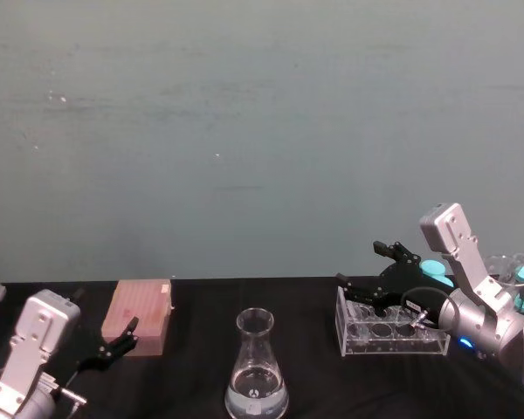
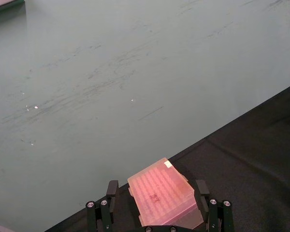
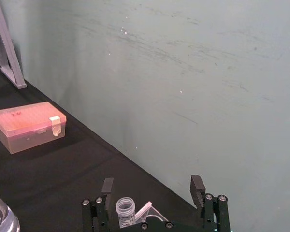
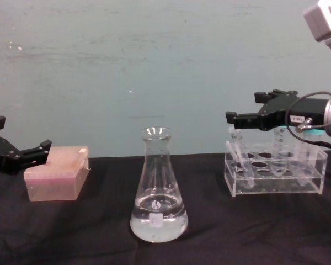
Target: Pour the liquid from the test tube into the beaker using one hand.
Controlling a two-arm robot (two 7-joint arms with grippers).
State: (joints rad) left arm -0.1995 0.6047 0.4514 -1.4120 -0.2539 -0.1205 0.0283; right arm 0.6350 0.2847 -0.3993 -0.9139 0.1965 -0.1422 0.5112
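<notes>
The beaker [image 1: 257, 371] [image 4: 156, 193] is a tall clear conical flask standing at the table's front middle, with clear liquid [image 4: 158, 223] in its base. Over the clear tube rack [image 1: 391, 330] [image 4: 276, 171] at the right hovers my right gripper [image 1: 361, 264] [image 4: 249, 110] [image 3: 152, 188], open. The test tube [image 3: 125, 210], uncapped with a whitish threaded rim, stands in the rack just below and between its fingers, nearer one finger. Whether the tube holds liquid I cannot tell. My left gripper [image 1: 106, 325] [image 4: 21, 132] [image 2: 156, 188] rests open at the left, by a pink box.
A pink tip box [image 1: 140, 314] [image 4: 58, 171] [image 3: 28, 124] lies at the left near the back wall. Teal-capped tubes [image 1: 435, 266] and a glass vessel [image 1: 506, 266] stand behind the rack at the far right. A black cloth [image 4: 237, 232] covers the table.
</notes>
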